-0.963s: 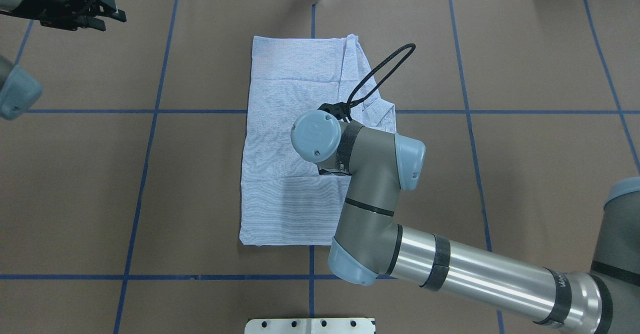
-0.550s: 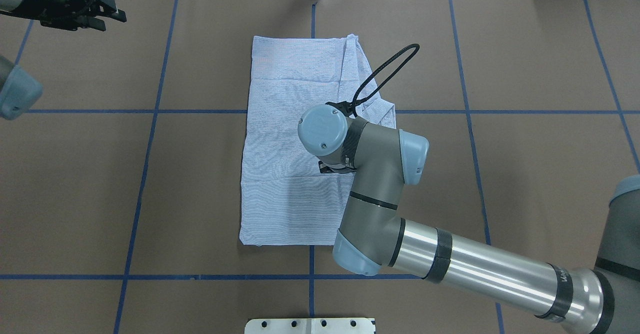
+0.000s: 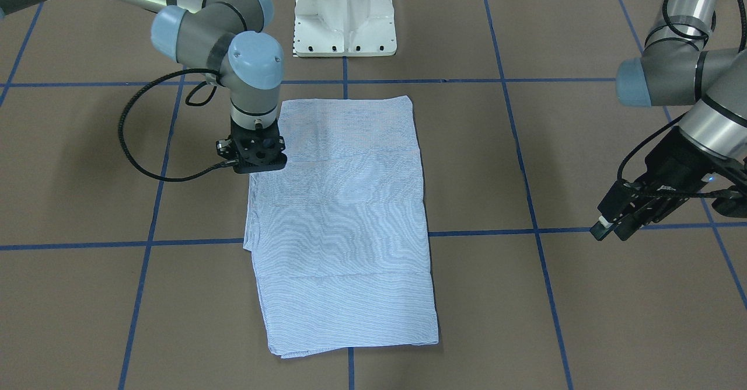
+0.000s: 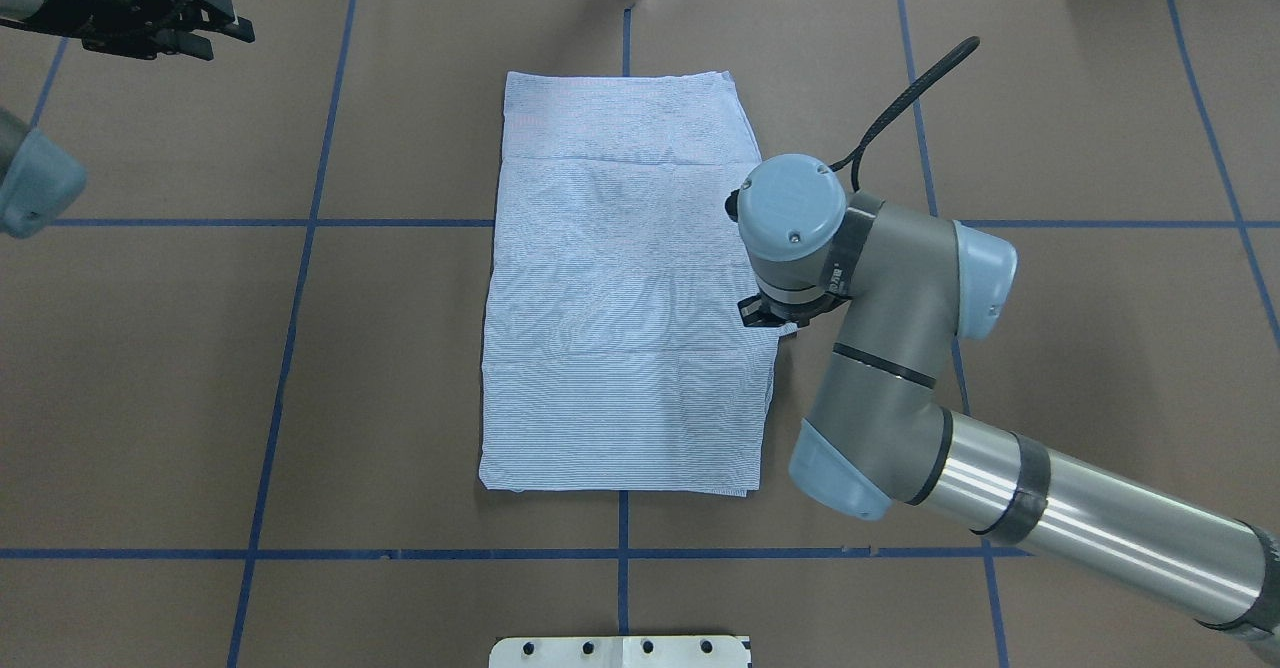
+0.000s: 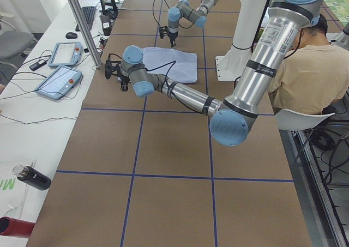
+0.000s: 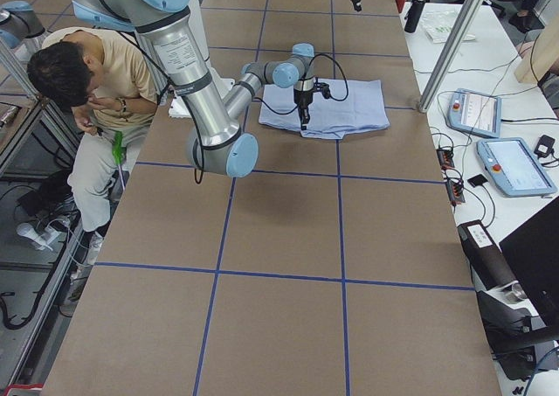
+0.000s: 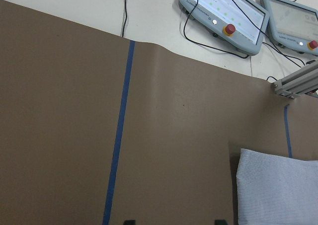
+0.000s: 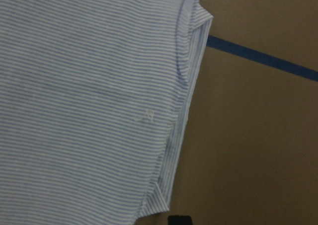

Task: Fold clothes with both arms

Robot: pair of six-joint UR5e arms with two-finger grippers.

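The clothes are one light blue-and-white striped shirt (image 4: 620, 278), folded into a flat rectangle in the middle of the table (image 3: 344, 215) (image 6: 354, 103) (image 5: 182, 59). My right gripper (image 4: 770, 316) points straight down at the shirt's right edge, low over the table (image 3: 257, 171). In the right wrist view its fingertips (image 8: 180, 220) sit together at the shirt (image 8: 84, 96) edge, shut on the hem. My left gripper (image 4: 235, 28) hovers open at the far left of the table, away from the cloth (image 3: 607, 229). A shirt corner (image 7: 278, 190) shows in the left wrist view.
Blue tape lines grid the brown table. The white pedestal base (image 3: 344, 22) stands at the robot's edge. Two teach pendants (image 7: 223, 16) and an aluminium post (image 6: 445, 46) sit along the far edge. A person (image 6: 96, 81) sits beside the robot's base.
My right arm has swung right, from over the shirt's middle to its right edge. The bunched flap on that side now lies drawn out flat. The left arm has stayed put.
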